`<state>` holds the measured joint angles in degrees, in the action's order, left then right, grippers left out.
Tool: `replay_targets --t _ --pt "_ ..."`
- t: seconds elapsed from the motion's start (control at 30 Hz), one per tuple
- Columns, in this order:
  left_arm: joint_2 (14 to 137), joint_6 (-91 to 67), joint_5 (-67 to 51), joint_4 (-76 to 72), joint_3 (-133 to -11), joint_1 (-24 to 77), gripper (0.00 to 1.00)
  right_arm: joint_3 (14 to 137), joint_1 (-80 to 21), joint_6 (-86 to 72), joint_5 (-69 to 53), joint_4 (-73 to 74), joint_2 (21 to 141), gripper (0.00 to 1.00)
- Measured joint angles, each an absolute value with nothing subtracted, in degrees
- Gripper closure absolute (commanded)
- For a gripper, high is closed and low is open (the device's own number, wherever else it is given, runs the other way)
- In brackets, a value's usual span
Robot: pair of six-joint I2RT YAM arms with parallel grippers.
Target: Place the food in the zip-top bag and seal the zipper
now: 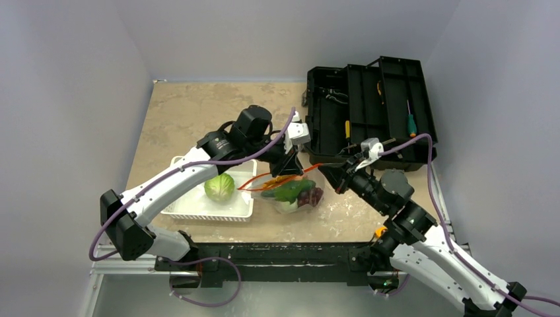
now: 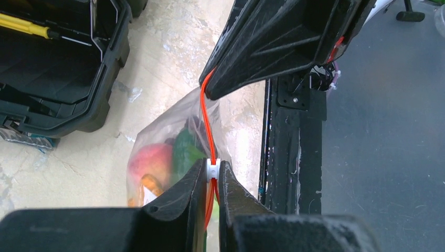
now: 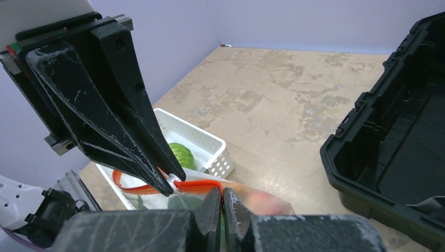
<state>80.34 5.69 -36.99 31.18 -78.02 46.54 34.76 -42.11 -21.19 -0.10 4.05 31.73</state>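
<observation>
The clear zip-top bag [image 1: 298, 195] lies on the table just right of the basket, its mouth lifted between both grippers. Inside it show a pink peach [image 2: 151, 160], a green piece [image 2: 184, 148], an orange piece [image 2: 152, 184] and purple grapes [image 1: 314, 196]. My left gripper [image 2: 212, 170] is shut on the zipper's small white slider [image 2: 212, 167]. The orange-red zipper [image 3: 198, 186] runs from there to my right gripper [image 3: 222, 193], which is shut on the strip's end. Behind the slider the mouth still gapes in an orange loop [image 3: 131, 184]. A green cabbage [image 1: 219, 187] sits in the basket.
The white slatted basket [image 1: 234, 212] stands left of the bag, near the table's front. An open black toolbox [image 1: 370, 109] with screwdrivers fills the back right, close behind my right gripper. The black base rail [image 1: 277, 254] runs along the near edge.
</observation>
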Motion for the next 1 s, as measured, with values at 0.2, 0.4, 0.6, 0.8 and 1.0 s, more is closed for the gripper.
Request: replay_targets --t 0.2,0.4,0.6,0.8,1.0 --pt "80.3 5.6 -35.7 33.7 -78.9 46.6 1.0 34.0 -42.1 -21.7 2.4 5.9 27.8 1.0" --pt "80.3 5.1 -34.5 35.5 -79.0 46.5 1.0 33.3 -42.1 -21.8 4.4 7.2 25.7 1.0" --pt "79.5 5.1 -32.1 38.2 -78.8 46.5 1.0 33.3 -42.1 -21.7 6.3 8.8 25.3 1.0" --pt "75.4 5.1 -29.4 40.3 -76.6 46.1 1.0 33.3 -42.1 -21.7 8.2 10.0 24.8 1.0" --pt "72.4 5.2 -27.2 42.0 -75.4 46.0 1.0 33.3 -42.1 -22.0 10.9 11.2 23.9 1.0"
